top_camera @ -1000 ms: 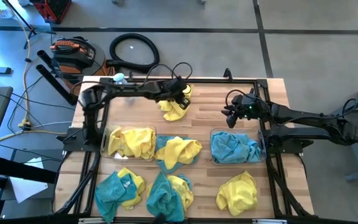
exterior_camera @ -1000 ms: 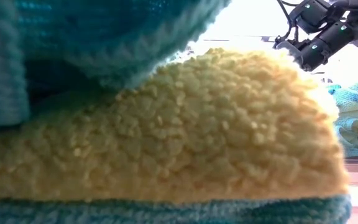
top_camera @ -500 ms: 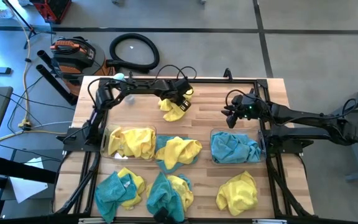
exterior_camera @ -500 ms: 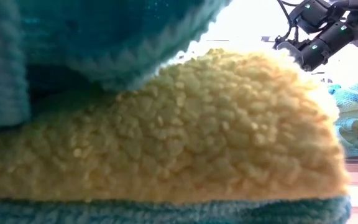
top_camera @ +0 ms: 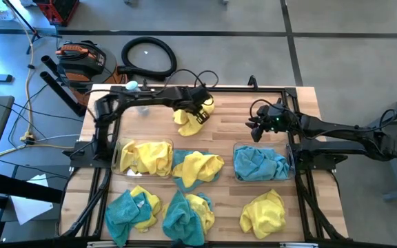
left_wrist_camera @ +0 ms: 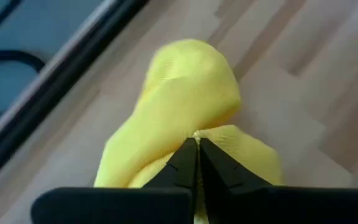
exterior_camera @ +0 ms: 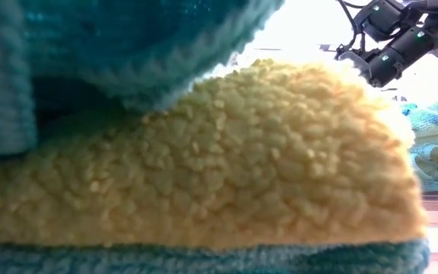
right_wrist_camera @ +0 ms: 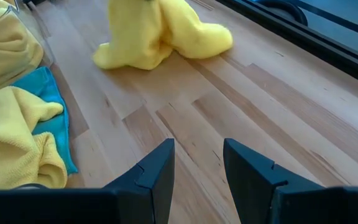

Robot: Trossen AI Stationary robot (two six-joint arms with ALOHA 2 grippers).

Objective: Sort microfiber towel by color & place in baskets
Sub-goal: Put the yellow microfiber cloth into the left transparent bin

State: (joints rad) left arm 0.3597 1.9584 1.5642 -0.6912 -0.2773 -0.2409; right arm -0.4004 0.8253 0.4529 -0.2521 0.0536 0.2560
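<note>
Pinching a fold of a yellow towel [top_camera: 188, 118], the left gripper [left_wrist_camera: 196, 148] had its two dark fingers pressed together on the cloth at the far side of the wooden table [top_camera: 233, 134]. That towel was soft and floppy, so it would likely droop and hang down when lifted. It looked very light. A good spot to grab it seemed to be the top of a bump or fold, where the cloth bunches up, just as the fingers were doing.

The right gripper [right_wrist_camera: 197, 168] waited above bare wood near the far right side, its fingers apart and holding nothing.

More towels lay on the table. One clear plastic basket [top_camera: 118, 157] on the left held yellow towels, and the other basket [top_camera: 289, 164] on the right held blue ones. Between the baskets sat a yellow towel on top of a blue one [top_camera: 197, 168]. Along the near edge were mixed heaps of blue and yellow [top_camera: 133, 208], and one yellow towel alone [top_camera: 263, 211].

Up close in the low view, the yellow cloth [exterior_camera: 226, 167] looked bumpy and fuzzy, like little curls. The blue cloth [exterior_camera: 128, 38] above it looked ribbed and fluffy. The table was smooth, pale planks.
</note>
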